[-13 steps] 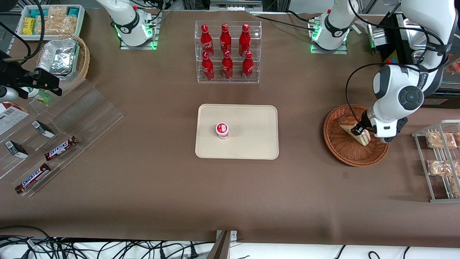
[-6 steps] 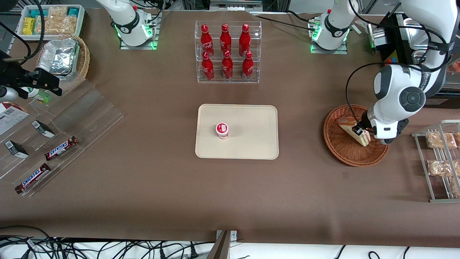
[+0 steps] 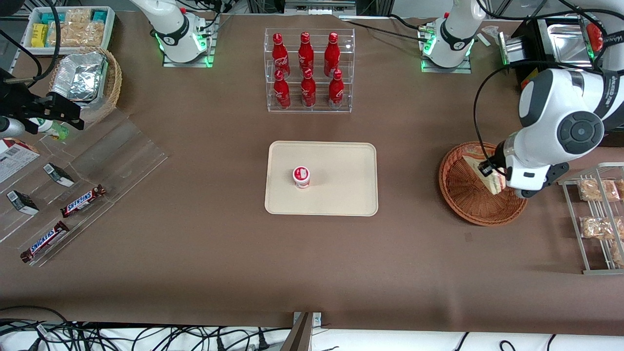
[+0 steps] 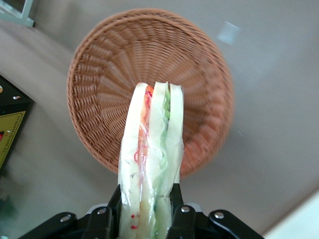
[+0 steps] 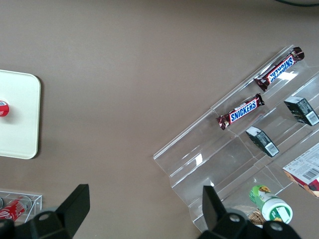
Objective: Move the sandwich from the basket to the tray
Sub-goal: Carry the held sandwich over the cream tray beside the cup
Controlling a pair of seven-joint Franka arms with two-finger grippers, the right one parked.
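My gripper [image 4: 147, 206] is shut on the sandwich [image 4: 152, 154], a wrapped wedge of white bread with green and red-pink filling. It holds the sandwich [image 3: 492, 178] lifted above the round reddish-brown wicker basket [image 3: 460, 195], which lies empty below [image 4: 114, 64]. The gripper [image 3: 492, 173] hangs over the basket at the working arm's end of the table. The cream-beige tray [image 3: 341, 195] lies at the table's middle with a small red-lidded cup [image 3: 301, 176] standing on it.
A clear rack of red cola bottles [image 3: 308, 68] stands farther from the front camera than the tray. A wire rack with snack packets [image 3: 597, 214] stands beside the basket. A clear stepped display with Snickers bars [image 3: 83, 200] and a paler foil-pack basket [image 3: 85, 83] lie toward the parked arm's end.
The gripper has risen with the sandwich, lifting it off the basket floor. The arm's wrist has swung higher and slightly outward.
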